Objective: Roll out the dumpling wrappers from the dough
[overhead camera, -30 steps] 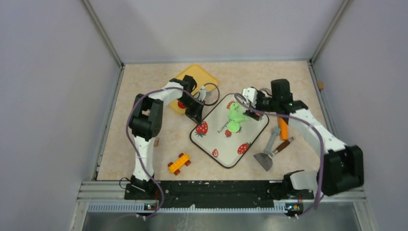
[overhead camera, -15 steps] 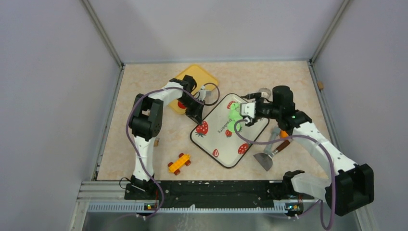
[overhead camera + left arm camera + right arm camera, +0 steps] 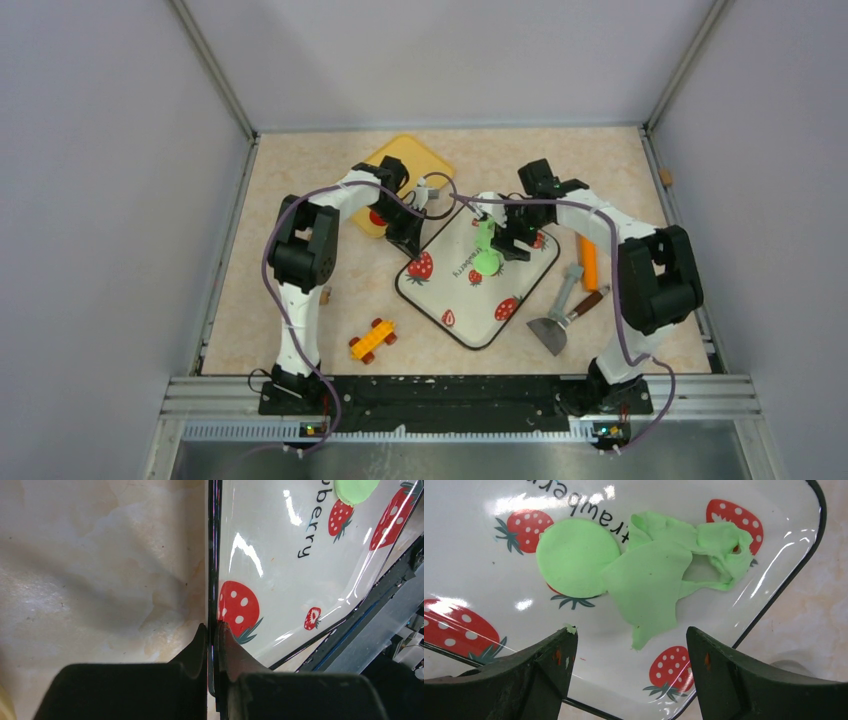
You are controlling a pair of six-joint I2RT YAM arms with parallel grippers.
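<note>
At the left rim of the strawberry tray (image 3: 280,580), the left fingers (image 3: 197,650) are pinched narrow onto its black edge. Inside the tray lies a flat round dumpling wrapper (image 3: 576,557), touching the ragged dough (image 3: 654,585) beside it. The right fingers (image 3: 549,670) hang wide apart above the tray, holding nothing.

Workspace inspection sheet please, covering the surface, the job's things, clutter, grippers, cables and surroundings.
Surface: marbled beige table.
Job's things: ragged green dough touching one round dumpling wrapper, both on the strawberry tray.
Clutter: yellow tray, toy car, scraper, orange stick.
Grippers: left gripper shut on the strawberry tray's rim; right gripper open above the dough, holding nothing.
Cables: purple cables along both arms, one crossing over the strawberry tray's far corner.
Surroundings: grey walls, metal rail in front.
</note>
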